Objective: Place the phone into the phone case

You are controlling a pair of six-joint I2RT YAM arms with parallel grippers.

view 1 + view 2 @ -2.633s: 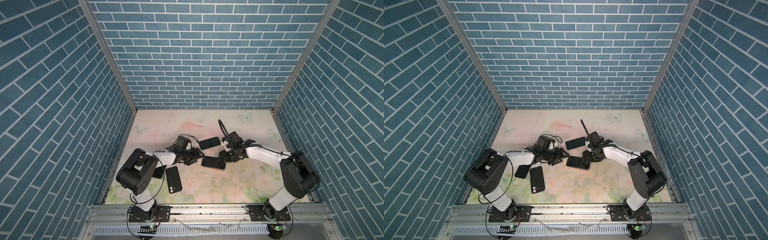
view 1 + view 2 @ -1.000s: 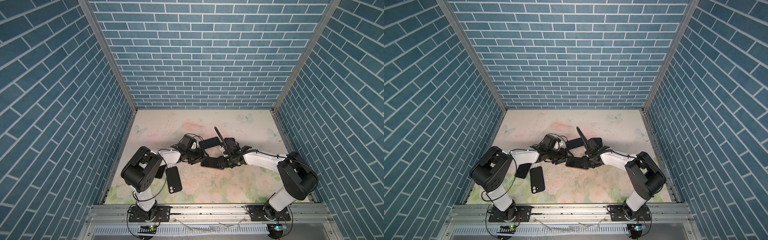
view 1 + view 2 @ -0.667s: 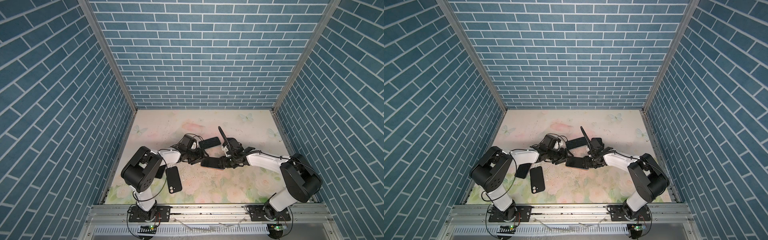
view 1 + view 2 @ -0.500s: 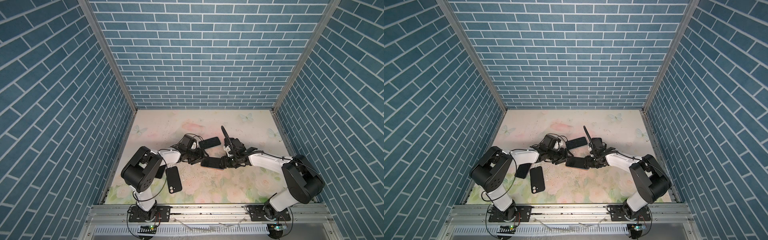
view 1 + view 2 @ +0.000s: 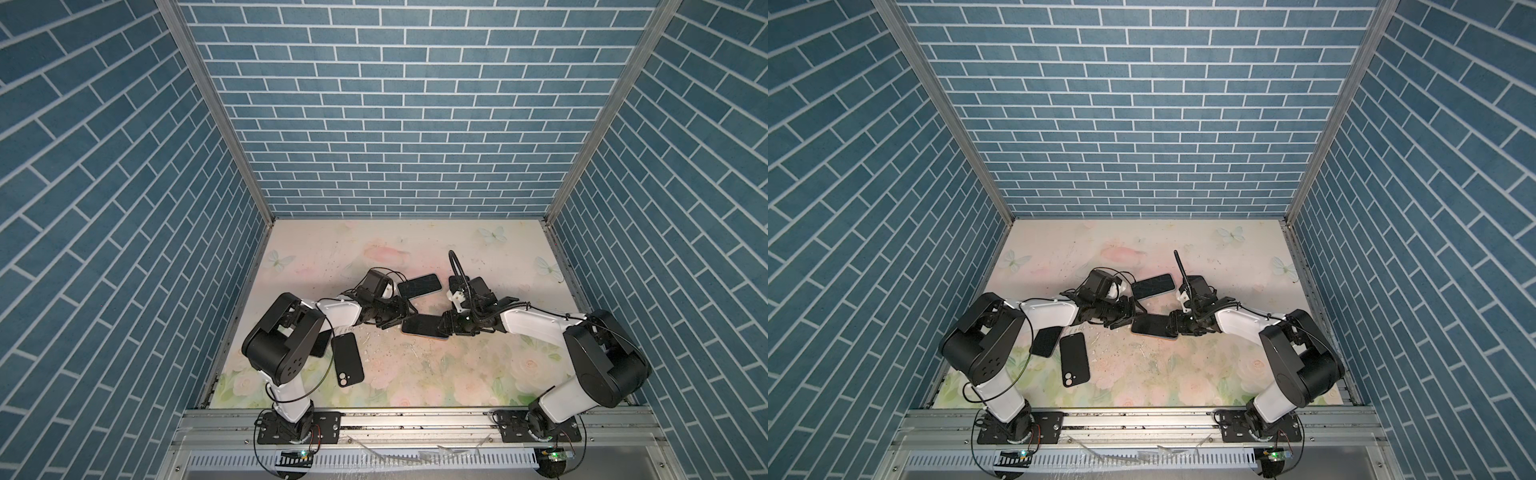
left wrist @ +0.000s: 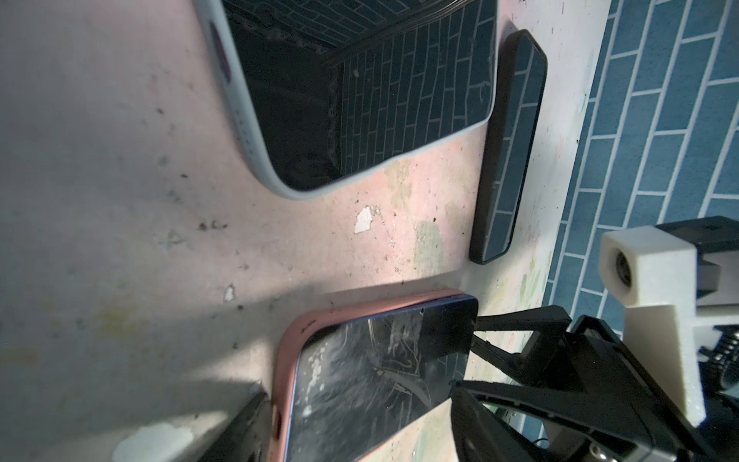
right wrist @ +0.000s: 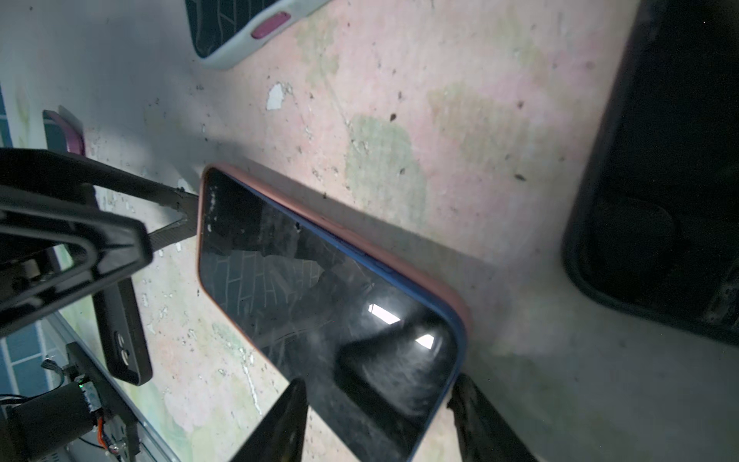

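Observation:
The phone [image 5: 422, 325] [image 5: 1150, 324] lies screen up in the middle of the mat, blue-framed, sitting in a pink phone case [image 6: 284, 380] [image 7: 454, 302]. Near my right gripper its blue edge rides a little above the case rim. My right gripper [image 5: 444, 332] [image 5: 1174, 328] [image 7: 376, 396] stands part open astride the phone, one finger on each long side at the right end. My left gripper [image 5: 397, 320] [image 5: 1125, 322] [image 7: 172, 228] stands open at the phone's left end. One of its fingers [image 6: 240, 432] rests against the case's end.
A grey-cased phone [image 5: 419, 284] [image 5: 1153, 286] lies just behind. An empty black phone [image 5: 347, 365] [image 5: 1074, 359] case lies at front left, with a dark phone [image 5: 1045, 340] partly under the left arm. A black-cased phone [image 6: 512, 140] [image 7: 660, 200] lies close behind my right gripper.
My right wrist has swung a little to the right while staying at the phone's end. The phone and the left arm have stayed where they were over the last second.

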